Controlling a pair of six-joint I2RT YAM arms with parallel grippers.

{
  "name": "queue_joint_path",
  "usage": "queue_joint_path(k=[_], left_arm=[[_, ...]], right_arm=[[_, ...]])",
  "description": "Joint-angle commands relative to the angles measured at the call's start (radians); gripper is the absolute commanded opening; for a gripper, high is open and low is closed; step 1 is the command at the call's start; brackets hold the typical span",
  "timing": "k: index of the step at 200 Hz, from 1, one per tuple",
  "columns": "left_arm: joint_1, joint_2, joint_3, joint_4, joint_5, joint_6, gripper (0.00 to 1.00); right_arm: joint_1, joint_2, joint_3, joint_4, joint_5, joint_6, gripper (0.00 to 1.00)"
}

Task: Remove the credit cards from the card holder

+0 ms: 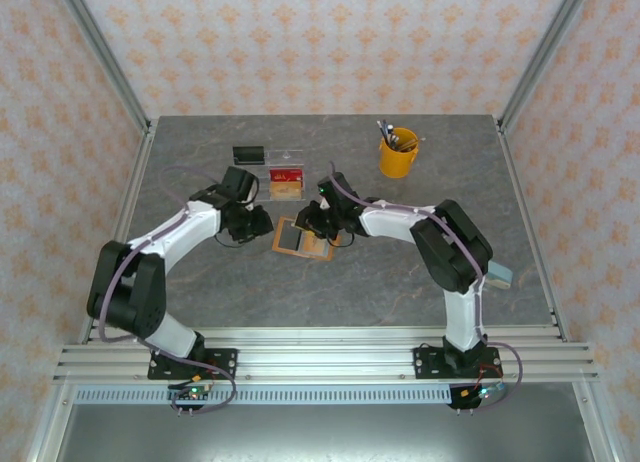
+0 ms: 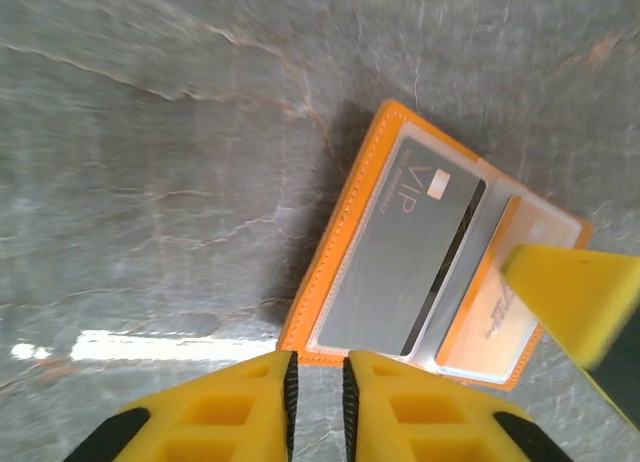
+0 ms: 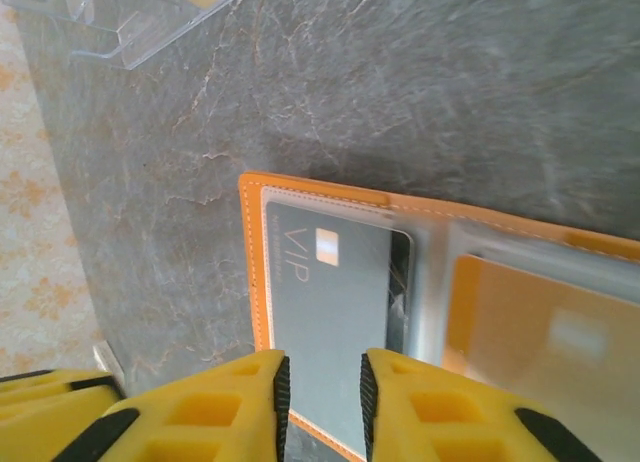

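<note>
**A:** Farther out is the left tool (image 2: 317,370). Its yellow fingers are a narrow slit apart with nothing between them, and the tips are just at the near edge of the card holder (image 2: 335,242).

**B:** And the right tool (image 3: 323,372)?

**A:** Its fingers stand a little apart over the holder. I cannot tell whether they pinch it.

**B:** Where does the holder lie?

**A:** Open and flat on the desk (image 2: 150,182), about mid-desk, between the two tools. A grey card (image 2: 395,252) marked VIP sits in one clear pocket, and an orange-toned card (image 2: 490,317) sits in the other.

**B:** So no card is out?

**A:** Both look fully pocketed. I judge this to be the opening step, getting purchase on a card with the holder steadied.

**B:** What does the next move call for?

**A:** One tool should pin the holder down. The other should catch an exposed edge of the grey card and draw it out flat through the pocket's mouth. A thin card gives little to grip, and an unpinned holder would likely slide along with it.
</note>
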Motion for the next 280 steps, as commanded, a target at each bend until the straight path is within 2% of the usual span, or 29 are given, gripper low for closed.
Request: queue_joint_path(k=[1,24,88,170,211,280], left_arm=[[-0.029,0.072,0.057,0.034,0.014,0.002,0.19],[-0.039,0.139,0.090,0.046,0.008,-0.008,0.13],[-0.046,0.225,0.120,0.053,-0.006,-0.005,0.08],[-0.053,0.271,0.107,0.048,-0.018,0.006,0.06],[-0.054,0.288,0.095,0.037,-0.043,0.000,0.05],[-0.054,0.306,0.066,0.048,-0.050,-0.015,0.04]], right_arm=[[0.006,-0.039,-0.009,-0.068,0.083,0.000,0.23],[0.007,-0.017,0.009,-0.090,0.083,0.007,0.20],[0.012,0.033,0.058,-0.133,0.054,0.008,0.19],[0.018,0.078,0.093,-0.139,0.010,0.004,0.19],[0.018,0.097,0.124,-0.228,0.043,-0.014,0.19],[0.018,0.131,0.131,-0.199,-0.015,-0.018,0.18]])
